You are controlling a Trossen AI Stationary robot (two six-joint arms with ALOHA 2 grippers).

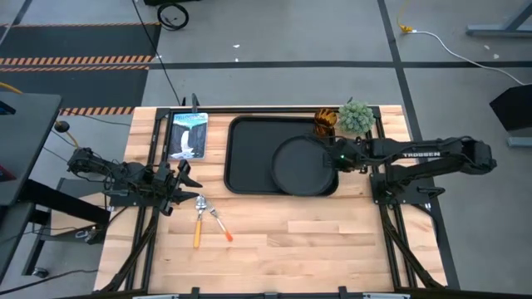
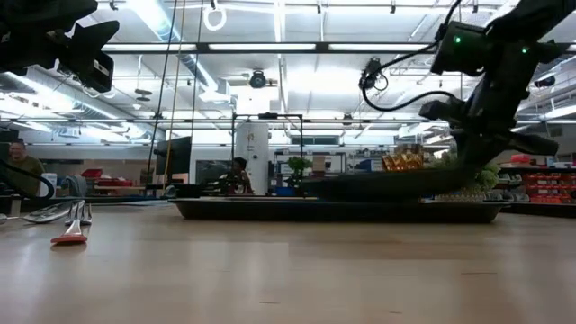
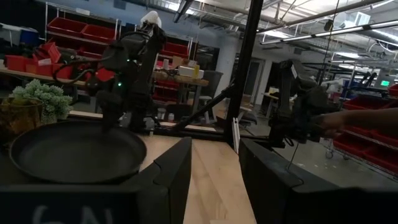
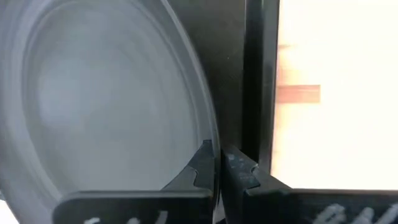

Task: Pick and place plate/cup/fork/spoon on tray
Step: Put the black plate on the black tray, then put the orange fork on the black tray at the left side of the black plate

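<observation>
The round black plate (image 1: 301,164) is over the right half of the black rectangular tray (image 1: 249,158). My right gripper (image 1: 337,158) is shut on the plate's right rim. The amber cup (image 1: 324,123) stands beside a small green plant (image 1: 356,116) at the tray's far right corner. The spoon (image 1: 198,223) and the fork (image 1: 221,226) lie on the wood in front of the tray's left end. My left gripper (image 1: 184,178) is open and empty, left of the tray and near the spoon. My right gripper pinches the plate's rim (image 4: 213,146) on the plate's right side, one finger inside the rim and one outside. The fingers come from the table's right, slanting down. In the low view the plate (image 2: 387,184) sits nearly level just above the tray's rim (image 2: 270,209). Whether its left edge touches the tray, I cannot tell.
A picture card (image 1: 188,134) lies left of the tray at the far left. Black frame rails run along the table's left and right sides. Bare wood lies in front of the tray. A person's hand (image 3: 348,121) shows in the room beyond the table.
</observation>
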